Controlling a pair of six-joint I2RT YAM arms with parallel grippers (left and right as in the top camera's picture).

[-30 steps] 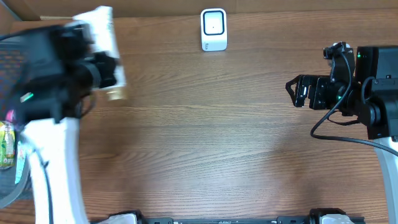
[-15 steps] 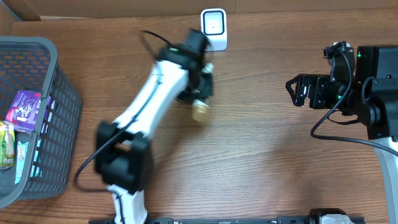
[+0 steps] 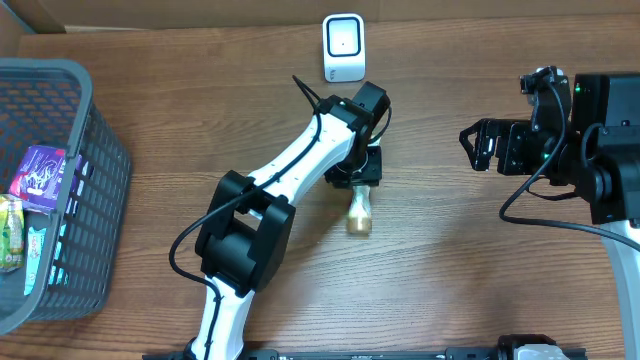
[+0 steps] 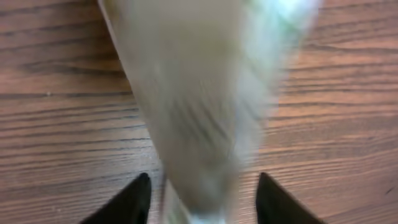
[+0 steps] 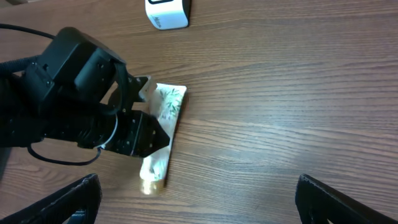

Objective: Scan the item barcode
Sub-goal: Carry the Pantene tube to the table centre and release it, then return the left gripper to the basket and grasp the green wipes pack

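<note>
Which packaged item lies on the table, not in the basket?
The tube with the gold cap, at the left tool; the purple packet and green packet lie inside the grey basket.

A brown wood-grain surface (image 3: 450,280) fills nearly every view, its grain running side to side in the overhead view. A paler tan strip (image 3: 150,10) runs along its far edge at the upper left; what it is cannot be told. The light is even and the shadows are soft.
</note>
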